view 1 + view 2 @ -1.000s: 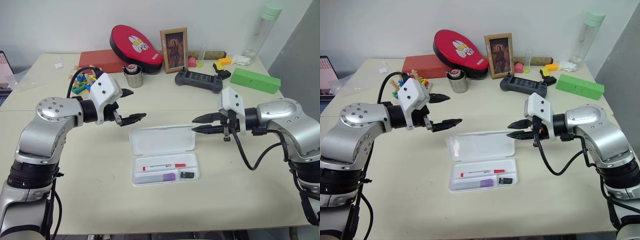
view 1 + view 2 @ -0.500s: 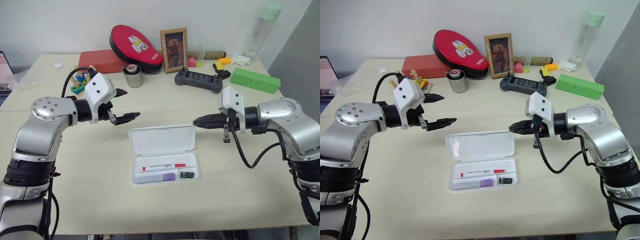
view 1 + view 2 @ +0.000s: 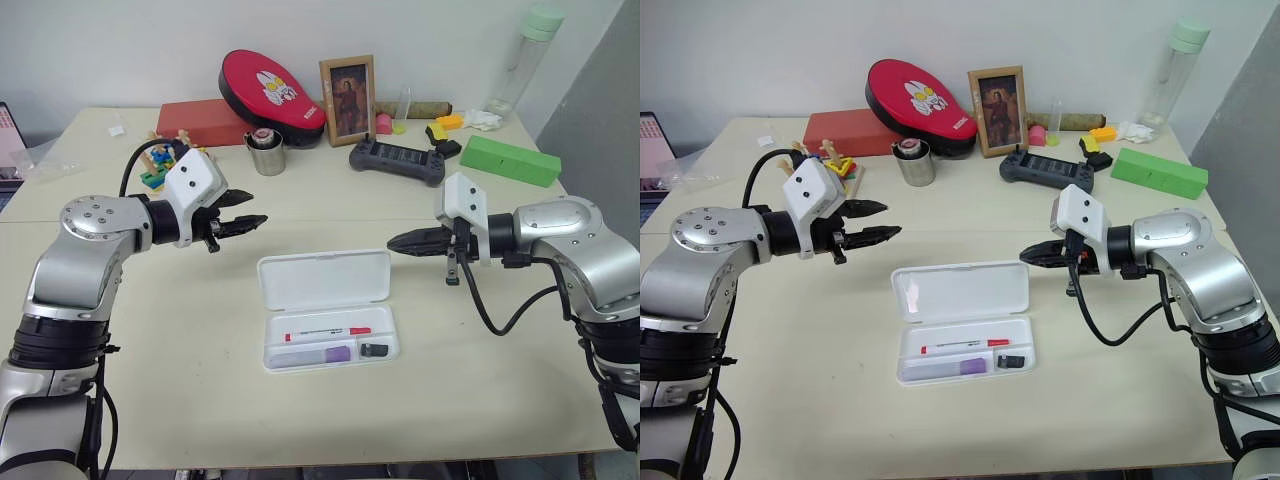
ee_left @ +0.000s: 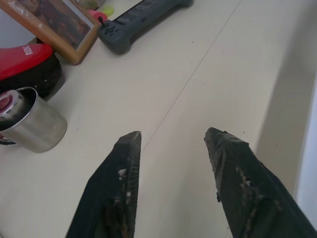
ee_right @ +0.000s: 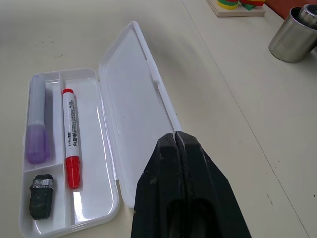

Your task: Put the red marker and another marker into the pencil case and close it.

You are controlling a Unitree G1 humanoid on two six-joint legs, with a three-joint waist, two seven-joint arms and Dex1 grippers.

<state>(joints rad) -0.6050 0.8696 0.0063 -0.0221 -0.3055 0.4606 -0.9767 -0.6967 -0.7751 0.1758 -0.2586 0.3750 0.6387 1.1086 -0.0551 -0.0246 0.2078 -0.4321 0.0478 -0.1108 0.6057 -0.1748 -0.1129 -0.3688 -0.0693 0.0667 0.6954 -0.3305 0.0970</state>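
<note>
Both markers point(image 3: 328, 333) inside pencil case point(image 3: 325, 280)

Pale cream table point(image 3: 330, 420) under even indoor light, backed by a plain white wall point(image 3: 150, 40). Grey panel point(image 3: 600, 110) rising to the right of the table. Along the table's far edge, against the wall: framed picture point(image 3: 348, 100), red oval case point(image 3: 272, 92) to its left, tall clear bottle with green cap point(image 3: 525, 60) well to its right.

An office-like or lab room set up for desk work: a cream table point(image 3: 330, 400) pushed against a plain white wall. Far beyond the jaws, along the wall, sit a framed picture point(image 3: 348, 100), a game controller point(image 3: 396, 161) and a red oval case.
</note>
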